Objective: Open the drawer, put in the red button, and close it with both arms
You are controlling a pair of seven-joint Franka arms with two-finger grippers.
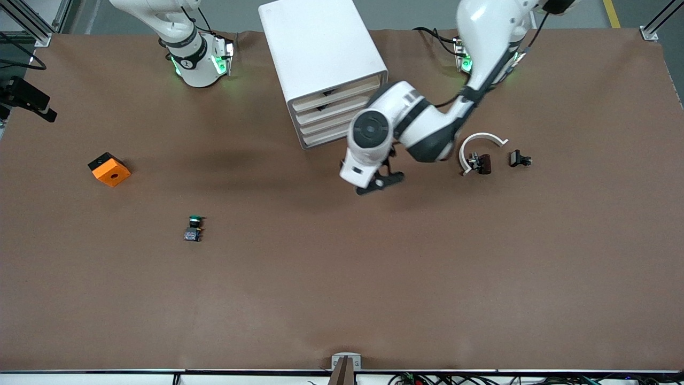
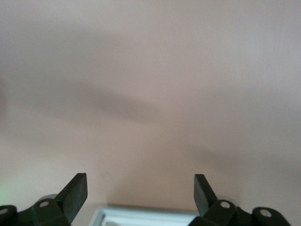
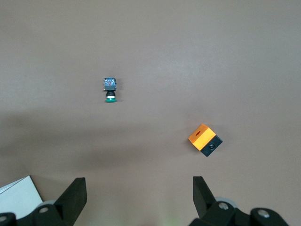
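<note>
Drawer (image 1: pixel 342 109) shut in white cabinet (image 1: pixel 320 53), all four fronts flush. Red button (image 1: pixel 483 163) on table (image 1: pixel 342 299), toward left arm's end from cabinet, beside white curved piece (image 1: pixel 481 140). Left gripper (image 1: pixel 380 182) hovering over table just in front of cabinet, fingers (image 2: pixel 75 193) spread, empty. Right gripper (image 3: pixel 139 197) released, empty; arm waiting.

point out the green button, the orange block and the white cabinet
green button (image 1: pixel 194 229), front view, on its body below the green cap
orange block (image 1: pixel 110 170), front view, on its orange top face
white cabinet (image 1: pixel 315 45), front view, on its flat top panel
</note>
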